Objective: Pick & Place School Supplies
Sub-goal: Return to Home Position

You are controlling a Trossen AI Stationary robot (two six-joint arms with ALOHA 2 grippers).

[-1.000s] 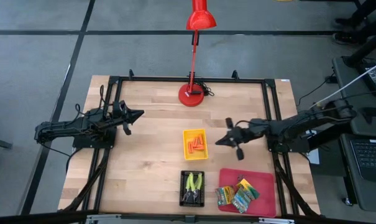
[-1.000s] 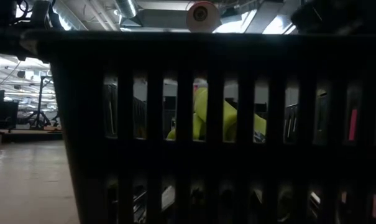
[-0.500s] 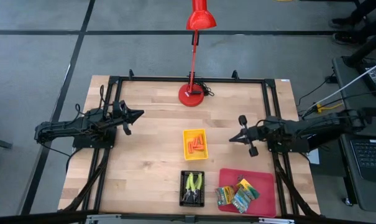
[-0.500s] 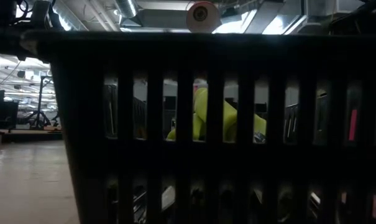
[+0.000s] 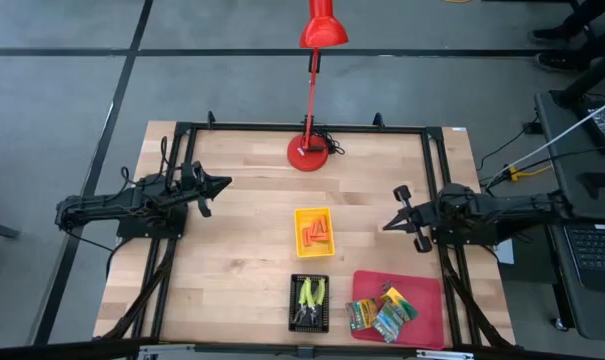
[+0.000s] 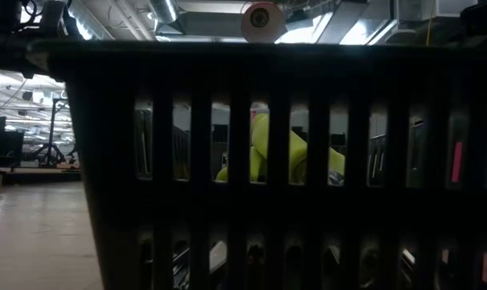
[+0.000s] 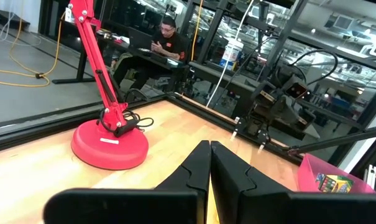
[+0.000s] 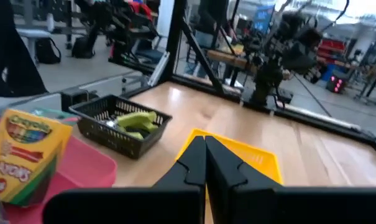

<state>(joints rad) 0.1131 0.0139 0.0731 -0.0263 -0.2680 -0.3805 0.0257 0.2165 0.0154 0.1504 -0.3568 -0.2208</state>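
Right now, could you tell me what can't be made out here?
- Low view: the black bin wall hides the table, left gripper and right gripper.
- High view: orange sticks too small to count.
- Left wrist view: red tray cut off by the edge.

Only two pieces of writing can be read. Seen from my right wrist, a yellow-green crayon box (image 8: 26, 155) sits in the red tray (image 8: 91, 171). Large letters on its front spell "AYONS"; the letters before them I cannot make out. A rainbow-striped band with dark lettering sits above that word, and it reads "Crayola". From above, the print on the boxes (image 5: 380, 312) in that tray is too small to tell.
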